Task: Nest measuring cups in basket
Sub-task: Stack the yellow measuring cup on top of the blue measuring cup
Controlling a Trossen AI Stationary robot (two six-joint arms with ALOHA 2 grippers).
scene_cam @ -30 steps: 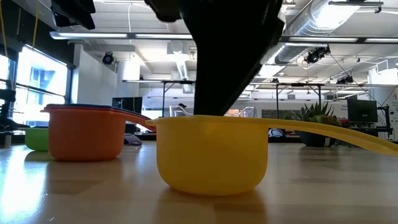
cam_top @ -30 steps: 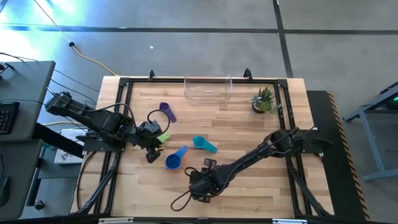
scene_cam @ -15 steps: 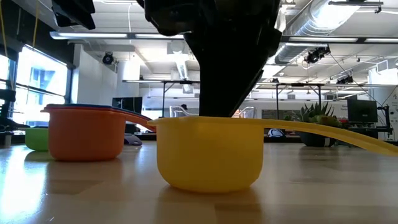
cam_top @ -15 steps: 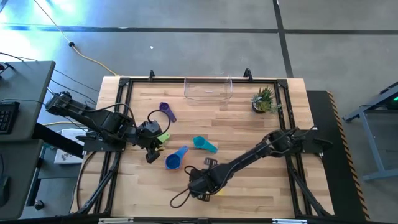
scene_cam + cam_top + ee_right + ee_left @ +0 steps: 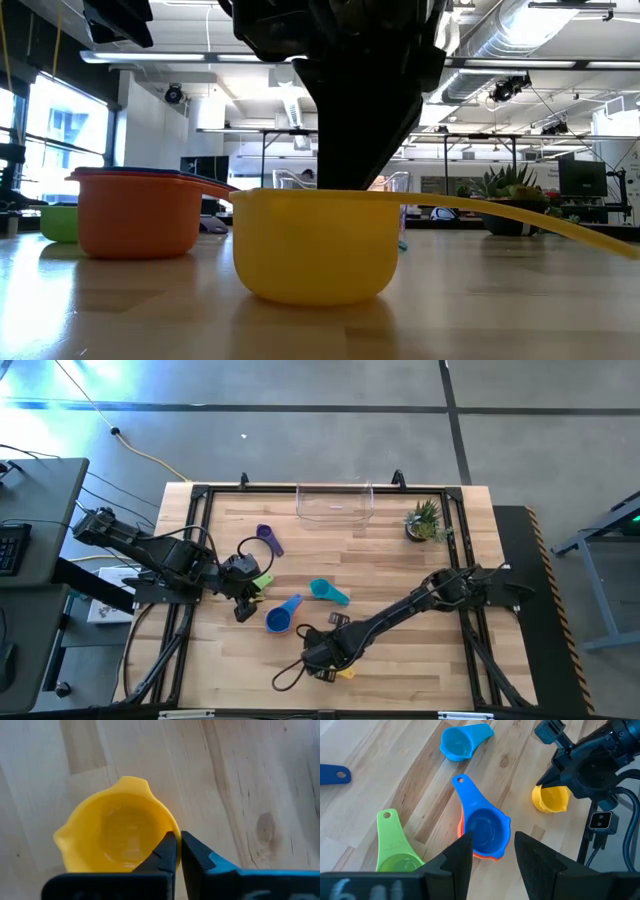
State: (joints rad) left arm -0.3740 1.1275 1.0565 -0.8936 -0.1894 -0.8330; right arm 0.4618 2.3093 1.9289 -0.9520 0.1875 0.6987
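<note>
The yellow measuring cup [image 5: 115,827] stands upright near the table's front edge, with my right gripper [image 5: 178,847] shut on its wall. In the low view its long handle [image 5: 540,215] sticks out level. A blue cup [image 5: 485,827] sits nested in an orange one [image 5: 135,215] left of centre. The green cup [image 5: 395,857], teal cup [image 5: 328,592] and purple cup [image 5: 268,540] lie loose on the wood. My left gripper [image 5: 492,857] hangs part open above the green cup and touches nothing. The clear basket [image 5: 335,503] stands at the far edge. My right gripper pinches the yellow cup's wall at the rim [image 5: 175,832], one finger inside the bowl and one outside. The fingers come steeply from above, pointing down. The cup stays upright with its bottom [image 5: 315,298] on the table.
A small potted plant [image 5: 425,520] stands at the far right, beside the basket. A black cable loop [image 5: 290,678] lies by the front edge near my right gripper. Bare wood stretches between the cups and the basket.
My right gripper has shut on the yellow cup's wall. The cup has slid a little along the table, leftward in the low view, and stays upright. My left arm has kept still.
</note>
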